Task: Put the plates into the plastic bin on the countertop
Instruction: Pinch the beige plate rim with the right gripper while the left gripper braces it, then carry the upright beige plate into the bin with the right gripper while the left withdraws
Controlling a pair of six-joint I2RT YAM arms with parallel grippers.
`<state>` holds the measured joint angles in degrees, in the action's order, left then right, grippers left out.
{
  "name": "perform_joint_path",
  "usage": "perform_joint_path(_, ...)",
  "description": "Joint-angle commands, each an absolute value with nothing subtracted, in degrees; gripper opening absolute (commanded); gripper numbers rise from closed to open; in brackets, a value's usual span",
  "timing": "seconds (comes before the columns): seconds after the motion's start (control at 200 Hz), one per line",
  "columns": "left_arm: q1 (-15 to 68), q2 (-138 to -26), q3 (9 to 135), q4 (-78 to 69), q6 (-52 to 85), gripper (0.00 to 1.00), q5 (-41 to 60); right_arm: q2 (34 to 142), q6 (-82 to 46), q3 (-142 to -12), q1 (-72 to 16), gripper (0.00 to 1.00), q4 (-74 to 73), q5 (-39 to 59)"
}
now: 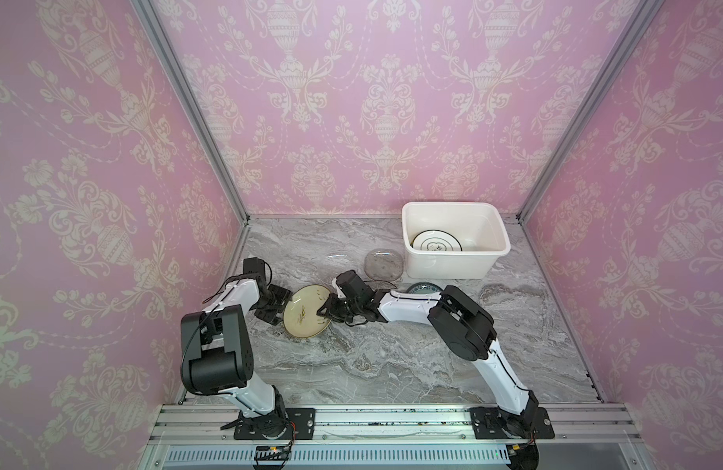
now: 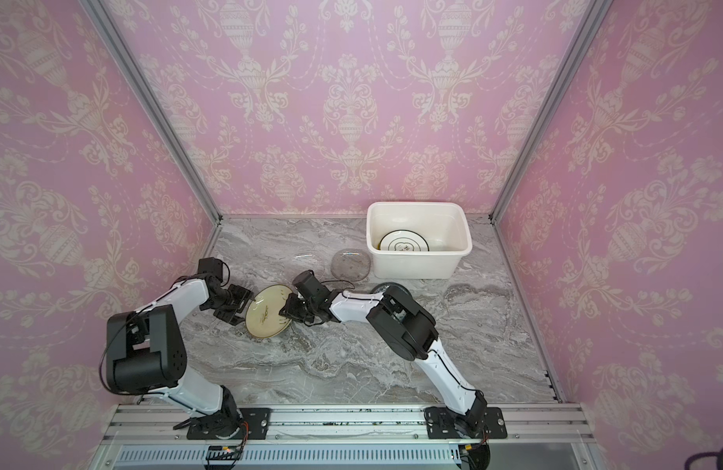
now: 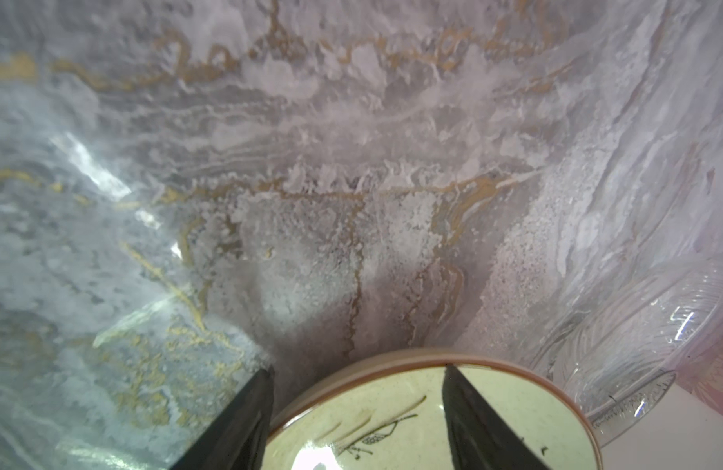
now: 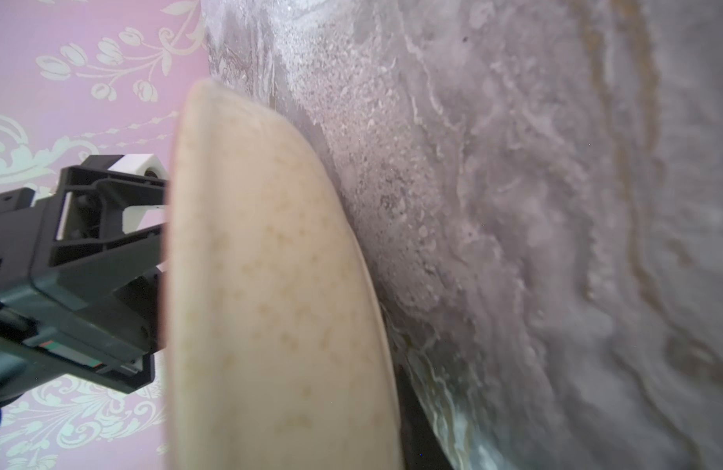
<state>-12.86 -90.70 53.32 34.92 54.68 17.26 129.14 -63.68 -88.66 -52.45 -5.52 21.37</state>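
Left of centre, cream plate [image 1: 304,321] with bird drawing sits tilted over countertop [image 1: 392,366], between both claws. At its left rim, left gripper [image 1: 276,309]: fingers [image 3: 486,423] spread wide, one across plate face, other outside rim. At opposite rim, right gripper [image 1: 325,310]: pinching it. Back right, plastic bin [image 1: 445,266] holds white dark-rimmed plate [image 1: 437,243]. Clear glass plate [image 1: 384,264] lies just beside bin; teal plate [image 1: 422,288] is partly hidden under right arm.
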Motion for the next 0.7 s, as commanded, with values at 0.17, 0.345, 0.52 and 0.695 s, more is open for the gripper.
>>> perform_joint_path(0.17, -12.0, -80.5, 53.3, 37.3, 50.6, 0.74, 18.1, 113.3, -52.3, -88.7, -51.3, 0.14, 11.7, 26.0)
perform_joint_path(0.345, -10.8, -74.9, 53.6, 26.2, 50.4, 0.81, 24.3, 105.3, -48.1, -88.3, -46.4, 0.14, 23.7, 25.5)
perform_joint_path(0.52, -6.5, -74.7, 60.3, 22.2, 46.4, 0.88, 27.1, 99.8, -44.7, -93.7, -39.5, 0.14, 35.4, 24.0)
perform_joint_path(0.695, -3.2, -75.2, 63.8, 17.7, 45.6, 0.92, 29.4, 96.9, -44.0, -99.9, -31.2, 0.13, 39.8, 23.6)
